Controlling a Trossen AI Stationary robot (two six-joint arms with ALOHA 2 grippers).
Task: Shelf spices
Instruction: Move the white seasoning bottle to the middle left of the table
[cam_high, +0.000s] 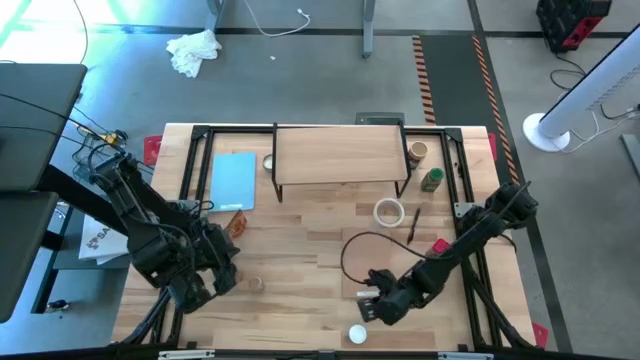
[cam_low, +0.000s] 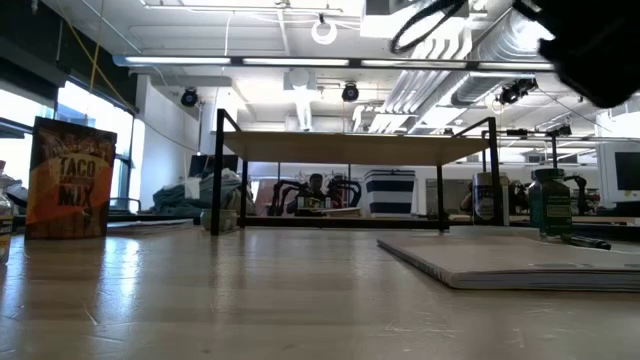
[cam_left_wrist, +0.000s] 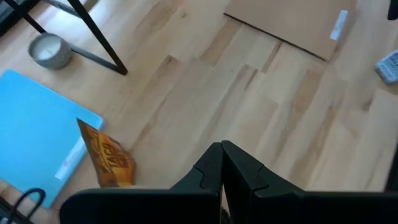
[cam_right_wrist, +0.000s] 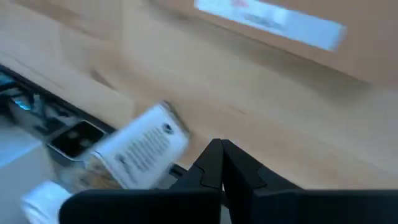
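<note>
- The table (cam_high: 300, 250) is a pale wooden butcher-block top; it carries everything below.
- The shelf (cam_high: 340, 155) stands at the middle of the table's far edge, plank top on thin black wire end frames; the low view shows it upright with open space beneath.
- A light-blue pad (cam_high: 234, 180) lies flat just beside the shelf, toward the far-left corner.
- A thin pale board (cam_high: 385, 262) lies flat toward the near-right part of the table, with a loop of black cable (cam_high: 350, 255) at its edge.
- The left claw (cam_high: 225, 275) hangs near the near-left corner, fingers pressed fully together, holding nothing (its wrist view shows bare wood ahead).
- The right claw (cam_high: 372, 305) is low near the near edge, right of centre, fingers also fully together and empty; a white-labelled jar (cam_right_wrist: 140, 152) stands upright just beside it.
- A taco mix packet (cam_high: 236, 224) stands by the pad's near corner.
- A white tape ring (cam_high: 389, 212) lies right of centre, in front of the shelf.
- Spices: a green-topped jar (cam_high: 432, 180) and a tan-topped jar (cam_high: 418, 151) stand beside the shelf's right end; a pale tin (cam_high: 269, 162) sits by its left leg; a white-topped jar (cam_high: 357, 335) rests at the near edge.
</note>
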